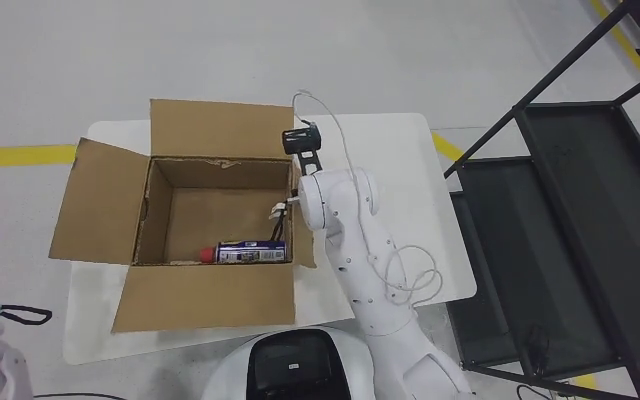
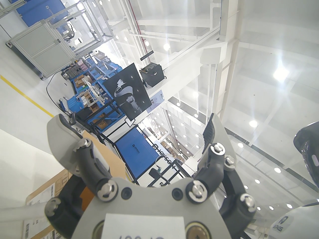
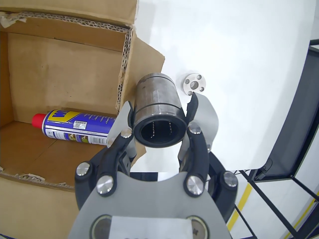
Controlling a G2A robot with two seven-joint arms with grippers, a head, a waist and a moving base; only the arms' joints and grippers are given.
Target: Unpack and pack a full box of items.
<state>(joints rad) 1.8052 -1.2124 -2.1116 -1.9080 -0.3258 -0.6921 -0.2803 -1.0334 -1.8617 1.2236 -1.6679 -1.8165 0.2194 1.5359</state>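
Beside the box [image 1: 220,172], the right arm [image 1: 345,230]: glossy white rounded shells, with a thin white cable [image 1: 433,283] looping alongside. The right pincer [image 3: 161,101] and left pincer [image 2: 135,120]: grey metal fingers with black pads, black linkages, silver screws, grey baseplate, white label.

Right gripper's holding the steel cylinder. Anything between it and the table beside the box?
Yes, the box's right flap. The steel cylinder in the right gripper hangs over the box flap; a small flanged disc lies on the table nearby, so set down clear of it.

Matt, seemingly steel cylinder [image 3: 157,105]; cardboard box [image 3: 62,70]
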